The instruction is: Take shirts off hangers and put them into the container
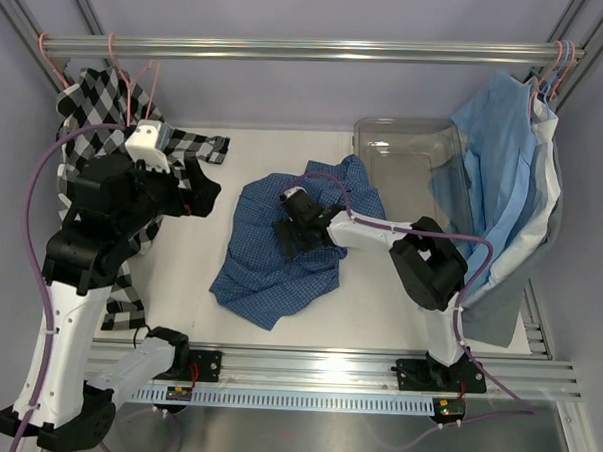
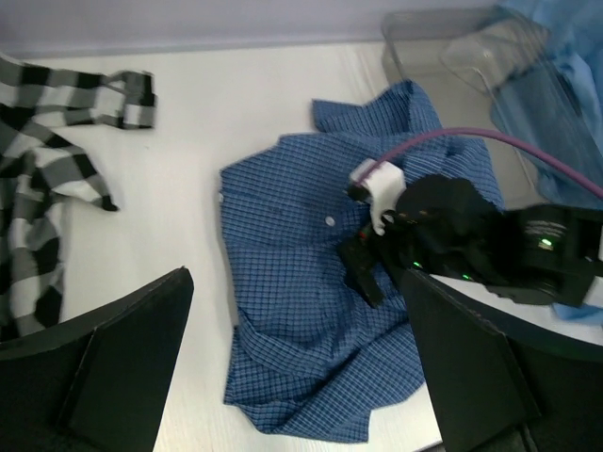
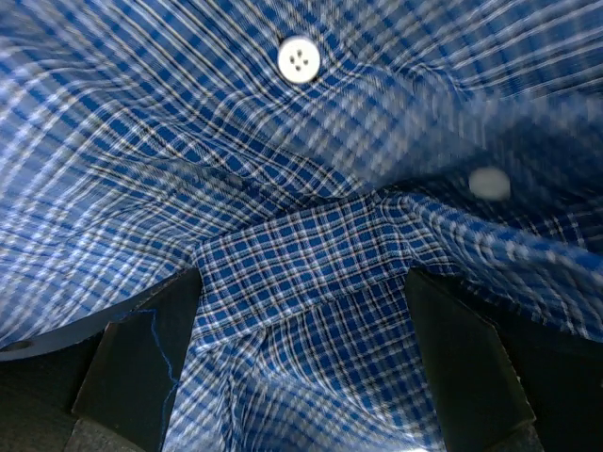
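Two shirts concern this task. The dark blue check shirt (image 1: 280,255) is off its hanger and lies crumpled on the worktop (image 1: 378,299) at centre, just left of the container (image 1: 385,140). None of it is inside the container, which appears to hold nothing. The black-and-white check shirt (image 1: 102,102) hangs at far left from a pink hanger (image 1: 128,73) on the rail (image 1: 309,51), with its sleeve trailing onto the worktop.

Step in hand, as judged: picking up the blue shirt for transfer to the container.
- The right gripper (image 1: 291,226) is low over the middle of that shirt, jaws spread. The wrist view shows fabric folds between the fingers, not yet pinched.
- The left gripper (image 1: 205,194) is raised beside the checked shirt, jaws spread, holding nothing.

Next move, as judged:
- Close the right jaws on a thick fold, not a single layer.
- Lift high enough for the hanging tails to clear the container's near wall.
- Release over the container's opening.

The plain garments (image 1: 504,175) hanging at right crowd the container's far side and could snag.

Markings: no brand, label or writing is legible in any view.
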Available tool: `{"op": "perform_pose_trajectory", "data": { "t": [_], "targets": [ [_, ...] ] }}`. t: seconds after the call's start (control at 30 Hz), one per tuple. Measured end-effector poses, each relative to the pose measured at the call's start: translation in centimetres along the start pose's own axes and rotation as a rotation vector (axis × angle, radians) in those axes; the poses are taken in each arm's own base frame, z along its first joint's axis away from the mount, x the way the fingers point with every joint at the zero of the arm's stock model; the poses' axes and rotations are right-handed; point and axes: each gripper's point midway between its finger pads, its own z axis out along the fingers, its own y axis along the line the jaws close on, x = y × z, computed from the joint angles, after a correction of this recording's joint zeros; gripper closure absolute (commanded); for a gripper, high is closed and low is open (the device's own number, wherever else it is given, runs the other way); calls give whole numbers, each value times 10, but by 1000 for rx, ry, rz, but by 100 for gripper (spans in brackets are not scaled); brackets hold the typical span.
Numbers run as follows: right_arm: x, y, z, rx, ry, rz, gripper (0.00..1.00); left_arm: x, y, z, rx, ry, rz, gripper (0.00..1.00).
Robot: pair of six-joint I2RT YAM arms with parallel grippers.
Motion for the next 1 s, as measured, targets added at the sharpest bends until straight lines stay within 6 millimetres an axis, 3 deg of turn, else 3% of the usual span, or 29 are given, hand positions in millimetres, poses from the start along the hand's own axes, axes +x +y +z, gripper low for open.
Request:
{"op": "perform_pose_trajectory", "data": {
  "t": [0.1, 0.17, 0.27, 0.3, 0.4, 0.43, 0.6, 0.67, 0.73, 0.87, 0.93, 1.0],
  "targets": [
    [5, 1, 10, 10, 14, 10, 3, 17, -10, 12, 48, 41, -2, 1],
    [2, 3, 12, 7, 2, 18, 11, 30, -13, 21, 64, 67, -3, 1],
    [-2, 5, 15, 8, -10, 27, 49, 56, -8, 36, 61, 117, -9, 1],
    [-3, 5, 16, 7, -17, 31, 68, 66, -6, 40, 58, 130, -11, 1],
    [-5, 7, 18, 3, -32, 44, 96, 99, 2, 52, 46, 184, -16, 1],
    [-6, 7, 18, 3, -33, 45, 100, 110, 5, 56, 43, 199, -17, 1],
    [1, 3, 7, 4, -29, 39, 100, 148, 14, 67, 30, 249, -22, 1],
    [3, -2, -10, 16, -18, 29, 100, 155, 16, 70, 25, 248, -20, 1],
    [-8, -9, -33, 34, -52, 22, 100, 158, 19, 73, 17, 237, -14, 1],
    [-65, -38, -109, 95, -242, 65, 100, 165, 30, 77, -25, 212, 1, 1],
    [-98, -73, -155, 156, -373, 141, 100, 168, 34, 79, -42, 204, 6, 1],
    [-117, -123, -195, 249, -475, 237, 100, 171, 39, 81, -60, 198, 13, 1]
  ]
}}
